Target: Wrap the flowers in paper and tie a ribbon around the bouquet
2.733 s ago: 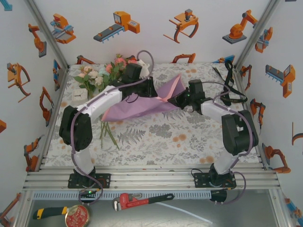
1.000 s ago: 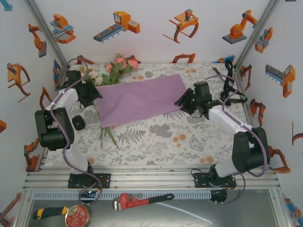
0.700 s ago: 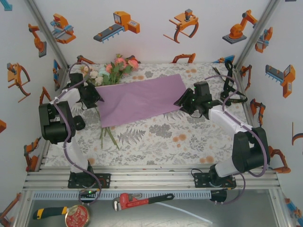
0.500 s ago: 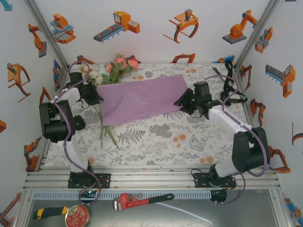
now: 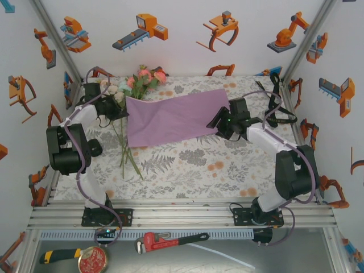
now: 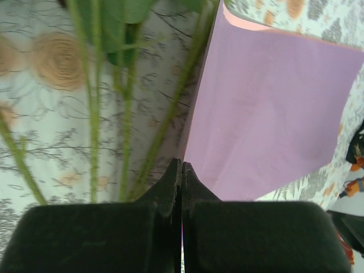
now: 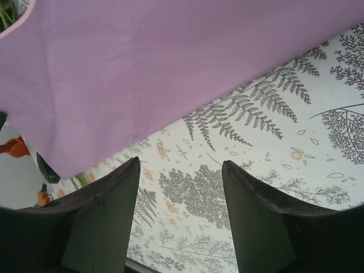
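Note:
The lilac paper [image 5: 173,119] lies spread on the floral table cover, a strip of pink underside showing at its left edge [image 6: 267,108]. The flowers [image 5: 143,77] lie at the back left, their thin green stems [image 6: 94,114] running along the paper's left side toward the front [image 5: 128,159]. My left gripper [image 5: 121,109] is shut [image 6: 182,165] right on the paper's left edge, pinching it. My right gripper [image 5: 212,122] hangs open [image 7: 181,162] over the cover just off the paper's right end [image 7: 170,68], nothing between its fingers. The black ribbon [image 5: 277,99] lies at the back right.
White side walls with orange stickers and slanted metal posts [image 5: 54,34] close in the table. A red wrench [image 5: 165,242], a yellow-handled tool [image 5: 60,256] and a round tin [image 5: 92,260] lie on the shelf below the table's front rail [image 5: 182,216].
My left gripper has closed on the paper's left edge and drawn it a little rightward, baring more of the stems. The right gripper has edged left and opened wider.

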You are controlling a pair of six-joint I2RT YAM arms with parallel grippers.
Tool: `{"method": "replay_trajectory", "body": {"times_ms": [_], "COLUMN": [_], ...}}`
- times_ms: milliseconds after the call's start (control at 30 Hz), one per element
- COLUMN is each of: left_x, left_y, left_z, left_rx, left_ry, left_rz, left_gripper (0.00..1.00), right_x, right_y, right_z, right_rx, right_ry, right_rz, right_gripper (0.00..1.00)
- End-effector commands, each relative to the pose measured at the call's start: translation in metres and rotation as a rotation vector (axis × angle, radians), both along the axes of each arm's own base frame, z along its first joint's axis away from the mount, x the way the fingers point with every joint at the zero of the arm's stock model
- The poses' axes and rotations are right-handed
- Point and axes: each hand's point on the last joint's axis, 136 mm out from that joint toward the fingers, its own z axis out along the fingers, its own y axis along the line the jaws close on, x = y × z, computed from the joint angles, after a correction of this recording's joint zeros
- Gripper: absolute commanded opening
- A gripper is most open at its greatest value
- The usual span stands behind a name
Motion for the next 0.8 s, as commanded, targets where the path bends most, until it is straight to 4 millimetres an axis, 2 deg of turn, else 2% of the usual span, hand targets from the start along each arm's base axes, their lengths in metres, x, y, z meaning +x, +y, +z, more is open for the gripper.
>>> {"method": "replay_trajectory", "body": {"times_ms": [0,67,167,267,367,467,500,567,633,767], "left_x": [-0.003,-0.01,-0.035,-0.075,-0.12,-0.164,-0.172,-0.178,-0.174,-0.165], "left_y": [-0.028,-0.05,-0.095,-0.146,-0.187,-0.229,-0.237,-0.249,-0.254,-0.263], "left_z": [0.047,0.049,0.039,0.024,0.007,-0.001,-0.004,-0.01,-0.012,-0.009], "left_rx": [0.016,-0.005,-0.002,0.008,0.024,0.078,0.092,0.081,0.06,0.03], "left_ry": [-0.108,-0.107,-0.08,-0.046,-0.02,-0.072,-0.087,-0.082,-0.084,-0.117], "left_rz": [-0.073,-0.103,-0.194,-0.331,-0.481,-0.695,-0.736,-0.762,-0.746,-0.734], "left_gripper": [0.0,0.0,0.0,0.0,0.0,0.0,0.0,0.0,0.0,0.0], "right_x": [0.004,0.004,0.001,-0.004,-0.01,-0.01,-0.01,-0.012,-0.014,-0.023], "right_y": [-0.01,-0.009,-0.013,-0.019,-0.025,-0.017,-0.012,0.001,0.01,0.017], "right_z": [-0.005,-0.013,-0.026,-0.042,-0.056,-0.066,-0.067,-0.07,-0.068,-0.07], "right_rx": [-0.069,-0.052,-0.062,-0.103,-0.16,-0.137,-0.118,-0.088,-0.086,-0.138], "right_ry": [0.041,0.086,0.171,0.27,0.35,0.382,0.387,0.393,0.378,0.383], "right_rz": [-0.068,-0.099,-0.176,-0.219,-0.226,-0.195,-0.18,-0.137,-0.081,-0.019], "right_gripper": [0.58,0.59,0.61,0.62,0.63,0.65,0.65,0.68,0.75,0.83]}}
